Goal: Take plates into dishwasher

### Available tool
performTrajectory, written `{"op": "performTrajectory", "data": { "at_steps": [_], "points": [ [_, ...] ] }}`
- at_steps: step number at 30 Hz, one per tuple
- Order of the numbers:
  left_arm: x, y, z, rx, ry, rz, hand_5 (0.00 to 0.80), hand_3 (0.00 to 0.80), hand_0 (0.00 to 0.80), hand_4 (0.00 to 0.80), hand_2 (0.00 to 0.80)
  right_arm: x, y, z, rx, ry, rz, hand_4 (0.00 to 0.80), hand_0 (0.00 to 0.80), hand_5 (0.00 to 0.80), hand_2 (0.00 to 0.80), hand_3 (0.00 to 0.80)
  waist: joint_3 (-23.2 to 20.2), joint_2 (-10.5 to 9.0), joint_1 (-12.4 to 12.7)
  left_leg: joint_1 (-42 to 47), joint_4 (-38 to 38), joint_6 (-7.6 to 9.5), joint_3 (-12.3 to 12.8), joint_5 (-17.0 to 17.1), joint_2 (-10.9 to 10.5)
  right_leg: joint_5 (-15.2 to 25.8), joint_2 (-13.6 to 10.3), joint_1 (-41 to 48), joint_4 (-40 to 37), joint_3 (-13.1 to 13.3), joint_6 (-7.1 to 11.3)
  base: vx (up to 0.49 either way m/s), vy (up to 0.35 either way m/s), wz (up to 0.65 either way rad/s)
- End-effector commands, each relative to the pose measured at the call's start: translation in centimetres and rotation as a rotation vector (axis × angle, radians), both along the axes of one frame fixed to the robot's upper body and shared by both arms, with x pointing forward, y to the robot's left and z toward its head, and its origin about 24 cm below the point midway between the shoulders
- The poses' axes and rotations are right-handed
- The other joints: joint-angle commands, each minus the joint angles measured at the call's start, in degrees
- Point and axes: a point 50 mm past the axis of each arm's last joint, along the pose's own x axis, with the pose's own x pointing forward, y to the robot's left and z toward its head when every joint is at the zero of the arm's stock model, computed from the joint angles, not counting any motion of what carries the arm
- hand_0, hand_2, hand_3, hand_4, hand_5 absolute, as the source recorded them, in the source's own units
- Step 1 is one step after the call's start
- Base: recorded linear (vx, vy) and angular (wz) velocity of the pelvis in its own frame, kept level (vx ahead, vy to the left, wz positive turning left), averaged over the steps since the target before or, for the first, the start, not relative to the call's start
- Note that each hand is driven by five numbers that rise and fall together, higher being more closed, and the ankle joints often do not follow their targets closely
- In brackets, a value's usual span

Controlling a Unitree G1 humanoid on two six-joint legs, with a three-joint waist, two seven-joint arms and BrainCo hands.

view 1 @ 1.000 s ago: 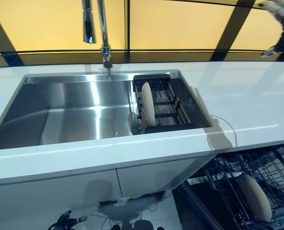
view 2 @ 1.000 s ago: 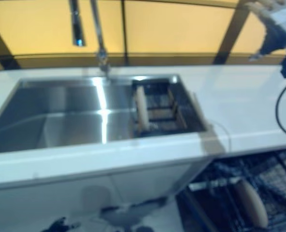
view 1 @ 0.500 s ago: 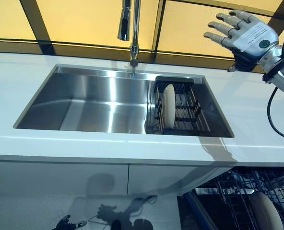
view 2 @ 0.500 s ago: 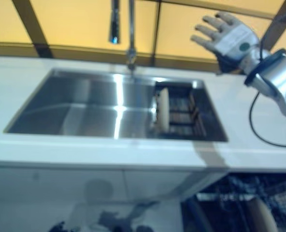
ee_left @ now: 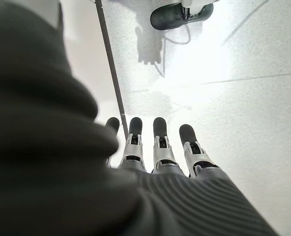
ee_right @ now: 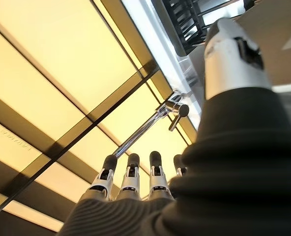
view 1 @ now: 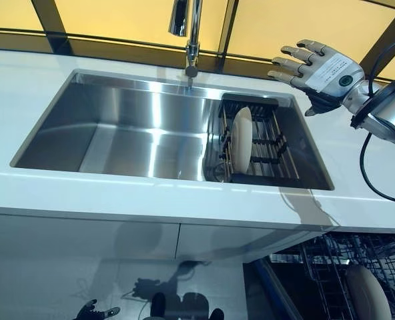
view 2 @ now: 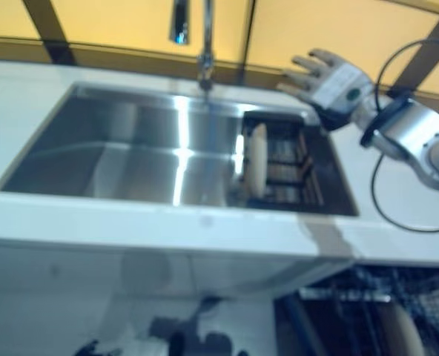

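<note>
A cream plate (view 1: 241, 133) stands on edge in a dark dish rack (view 1: 271, 150) at the right end of the steel sink (view 1: 117, 133). My right hand (view 1: 314, 67) is open with fingers spread, empty, in the air above the counter just behind and right of the rack. It also shows in the right eye view (view 2: 327, 78). A second cream plate (view 1: 367, 293) stands in the dishwasher's lower rack (view 1: 324, 267) at the bottom right. My left hand (ee_left: 158, 150) hangs low over the floor, fingers straight, holding nothing.
A tall chrome faucet (view 1: 192, 33) rises behind the sink's middle. White counter (view 1: 151, 197) runs along the front and both sides. The open dishwasher sits below the counter at the right. A yellow window wall (view 1: 117, 17) stands behind.
The camera has swung, shifting the whole scene. My right hand has come down and leftward, closer to the dish rack, still open. The plates have not moved.
</note>
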Motion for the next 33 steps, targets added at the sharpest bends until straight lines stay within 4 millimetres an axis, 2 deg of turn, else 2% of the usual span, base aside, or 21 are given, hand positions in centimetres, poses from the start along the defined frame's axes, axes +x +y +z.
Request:
{"op": "performTrajectory", "data": {
  "at_steps": [1, 8, 22, 33],
  "points": [
    [1.6, 1.6, 1.2, 0.001, -0.122, 0.156, 0.000, 0.000, 0.000, 0.000, 0.000, -0.6, 0.5, 2.1, -0.049, -0.098, 0.007, 0.000, 0.000, 0.000, 0.000, 0.000, 1.8, -0.74, 1.6, 0.7, -0.2, 1.15, -1.2, -5.4, 0.8, -3.4, 0.3, 1.1, 0.1, 0.1, 2.16, 0.000, 0.000, 0.00],
    [1.5, 1.9, 1.4, 0.004, -0.141, 0.209, 0.000, 0.000, 0.000, 0.000, 0.000, -0.5, 0.6, 2.3, -0.032, -0.111, 0.014, 0.000, 0.000, 0.000, 0.000, 0.000, 3.1, -0.32, 2.0, -0.8, -0.2, 1.15, -1.8, -5.1, 0.6, -3.2, 0.3, -0.1, 0.1, -0.1, 2.02, -0.017, -0.014, 0.05],
    [2.1, 1.5, 1.5, -0.014, -0.149, 0.162, 0.000, 0.000, 0.000, 0.000, 0.000, -0.5, 1.6, 1.8, -0.022, -0.093, 0.051, 0.000, 0.000, 0.000, 0.000, 0.000, 3.4, -0.16, 2.0, -1.5, -0.2, 1.44, -1.9, -5.2, 0.4, -3.2, 0.2, -0.8, 0.1, -0.1, 2.12, 0.000, 0.000, 0.00],
    [1.6, 1.6, 1.3, -0.013, -0.140, 0.173, 0.000, 0.000, 0.000, 0.000, 0.000, -0.4, 2.4, 1.5, -0.025, -0.085, 0.083, 0.000, 0.000, 0.000, 0.000, 0.000, 3.5, 0.12, 2.4, -1.6, -0.2, 1.47, -1.9, -5.2, 0.3, -3.3, 0.1, -0.8, 0.1, -0.2, 2.14, 0.000, 0.000, 0.00]
  ]
}}
